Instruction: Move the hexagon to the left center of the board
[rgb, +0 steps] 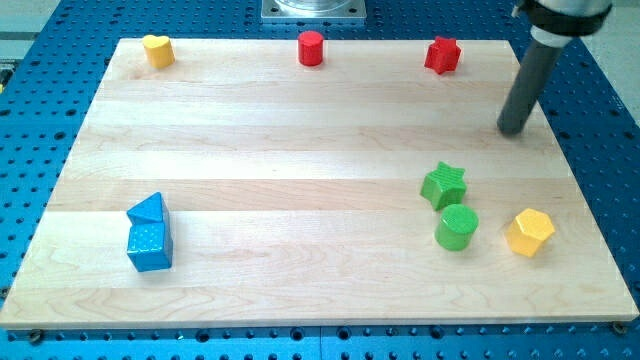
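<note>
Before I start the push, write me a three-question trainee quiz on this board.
1. True or false: my tip is touching the yellow hexagon.
2. Which block lies nearest the yellow hexagon? A) red star B) green cylinder C) blue cube
3. Fill in: the blue triangle sits right against the blue ____.

Key:
1. False; my tip stands apart, nearer the view's top, near the board's right edge.
2. B.
3. Cube.
</note>
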